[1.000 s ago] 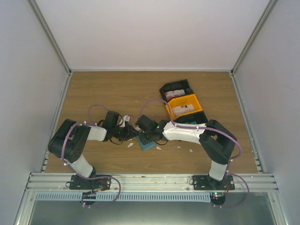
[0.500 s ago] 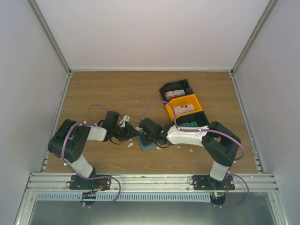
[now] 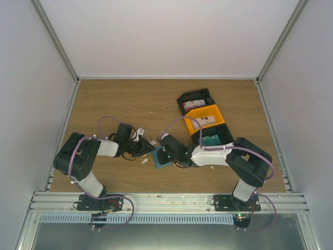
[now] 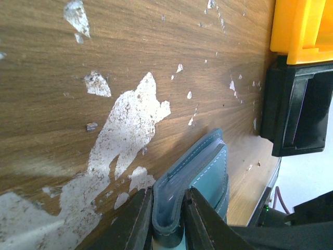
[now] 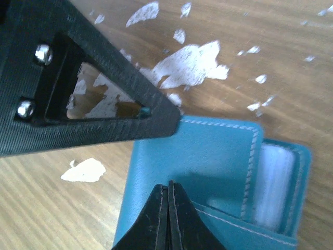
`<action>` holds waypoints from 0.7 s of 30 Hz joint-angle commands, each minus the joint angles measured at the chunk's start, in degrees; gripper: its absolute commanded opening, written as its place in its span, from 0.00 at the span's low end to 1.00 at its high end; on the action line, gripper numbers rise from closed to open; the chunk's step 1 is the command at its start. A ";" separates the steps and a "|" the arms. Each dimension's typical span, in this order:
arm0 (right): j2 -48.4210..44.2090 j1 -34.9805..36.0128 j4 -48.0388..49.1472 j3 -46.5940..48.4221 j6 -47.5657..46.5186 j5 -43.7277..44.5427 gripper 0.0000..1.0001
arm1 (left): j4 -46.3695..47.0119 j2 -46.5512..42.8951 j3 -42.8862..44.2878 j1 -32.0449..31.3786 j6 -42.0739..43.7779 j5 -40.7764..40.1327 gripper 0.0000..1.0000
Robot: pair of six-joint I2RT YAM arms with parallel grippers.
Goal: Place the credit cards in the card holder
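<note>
The left gripper [image 4: 167, 205] stays clamped on the 9 o'clock edge of the card holder [image 5: 208, 161], which lies just 6 o'clock of the table's centre. The right gripper [image 5: 167, 188], fingers pressed together and empty, has turned a little over it, uncovering more of the teal bin [image 3: 210, 139]. It is probably working the flap; no card is in yet. The holder is white-stitched teal with a clear pocket. The credit cards [image 3: 204, 121] wait at 1 o'clock.
</note>
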 commanded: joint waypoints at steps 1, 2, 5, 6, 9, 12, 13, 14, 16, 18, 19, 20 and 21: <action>5.88 1.61 -8.53 -6.73 1.51 -7.00 0.01 | -2.09 1.92 -0.42 -0.57 0.67 -3.90 0.21; 6.25 1.59 -8.00 -7.32 1.65 -7.20 0.01 | -2.15 1.92 -0.42 -0.57 0.63 -3.97 0.21; 7.05 1.59 -6.05 -9.15 2.31 -8.06 0.00 | -2.08 1.99 -0.42 -0.55 0.63 -3.99 0.21; 7.18 1.55 -5.54 -9.82 2.49 -8.13 0.00 | -2.08 2.08 -0.42 -0.52 0.57 -4.02 0.21; 7.02 1.06 -3.53 -11.79 3.20 -8.58 0.00 | -2.16 2.15 -0.42 -0.54 0.54 -3.97 0.21; 6.17 -0.37 -1.62 -13.15 3.08 -10.57 0.00 | -2.08 2.17 -0.34 -0.58 0.68 -3.91 0.21; 5.75 -0.87 -0.45 -13.22 2.92 -11.34 0.01 | -2.09 2.18 -0.34 -0.51 0.64 -3.91 0.21; 5.23 -1.43 0.39 -13.07 2.38 -12.07 0.00 | -2.08 2.14 -0.34 -0.57 0.75 -3.94 0.21; 3.98 -2.45 1.08 -11.94 1.09 -13.50 0.00 | -2.16 2.05 -0.34 -0.58 0.79 -3.89 0.21; 2.99 -3.80 1.14 -10.08 -0.27 -15.35 0.03 | -2.17 1.92 -0.34 -0.57 0.83 -3.77 0.21; 2.42 -4.45 1.22 -9.16 -0.94 -16.17 0.04 | -2.16 1.84 -0.34 -0.51 0.85 -3.69 0.21; 1.78 -5.00 1.16 -8.19 -1.54 -16.87 0.06 | -2.19 1.71 -0.29 -0.51 0.90 -3.54 0.21; 1.13 -5.53 1.14 -7.27 -2.02 -17.49 0.09 | -2.19 1.52 -0.28 -0.57 0.88 -3.37 0.21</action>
